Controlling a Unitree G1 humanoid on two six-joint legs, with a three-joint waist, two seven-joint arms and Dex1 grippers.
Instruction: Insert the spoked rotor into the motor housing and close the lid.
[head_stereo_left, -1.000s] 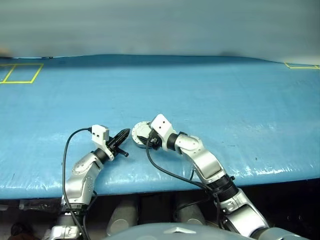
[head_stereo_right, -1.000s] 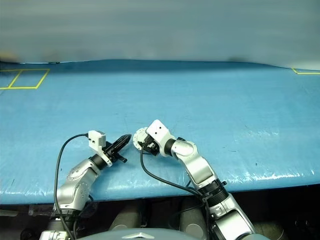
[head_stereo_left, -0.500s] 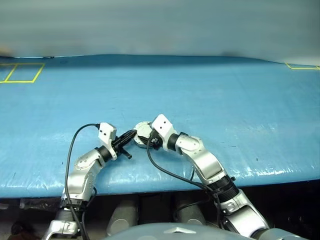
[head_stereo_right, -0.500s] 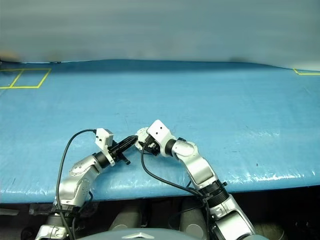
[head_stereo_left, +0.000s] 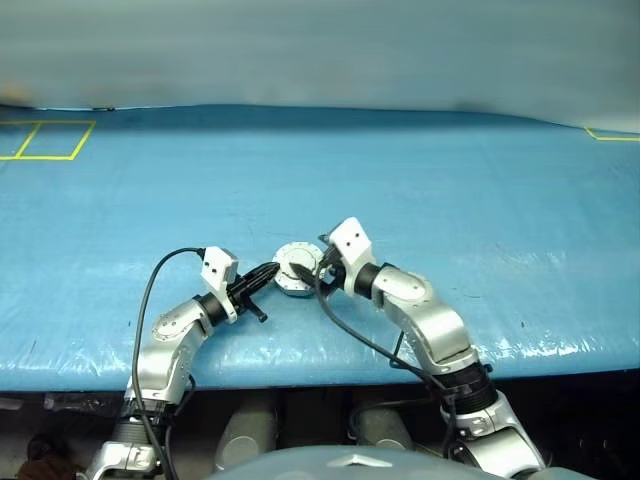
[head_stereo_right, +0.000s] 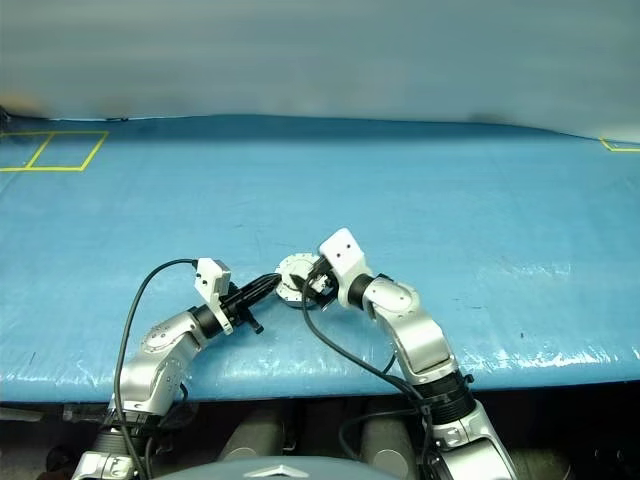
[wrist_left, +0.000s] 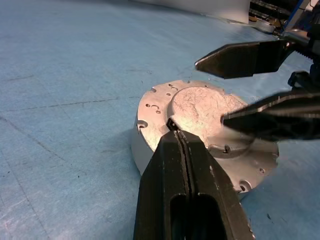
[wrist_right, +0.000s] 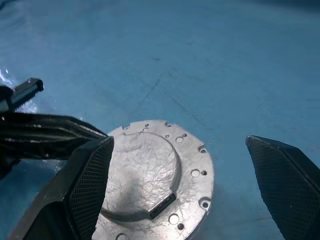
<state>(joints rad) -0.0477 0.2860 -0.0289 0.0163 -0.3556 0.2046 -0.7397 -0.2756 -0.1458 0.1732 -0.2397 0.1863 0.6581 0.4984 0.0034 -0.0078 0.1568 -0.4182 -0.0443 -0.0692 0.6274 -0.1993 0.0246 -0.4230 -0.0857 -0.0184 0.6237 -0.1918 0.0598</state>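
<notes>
Right tool (wrist_right: 180, 175) has opened wide off the toothed silver lid (wrist_left: 200, 117); left tool (wrist_left: 182, 145) pinched empty. Press your lid flat.

My two head eyes are looking forward and down over the blue table (head_stereo_left: 420, 180) from well back, sharing nearly the same scene. Each wrist camera is sitting close in, looking along its own hand; both are facing the lid (wrist_left: 200, 112) at mid-frame from opposite sides, each catching the other hand.
</notes>
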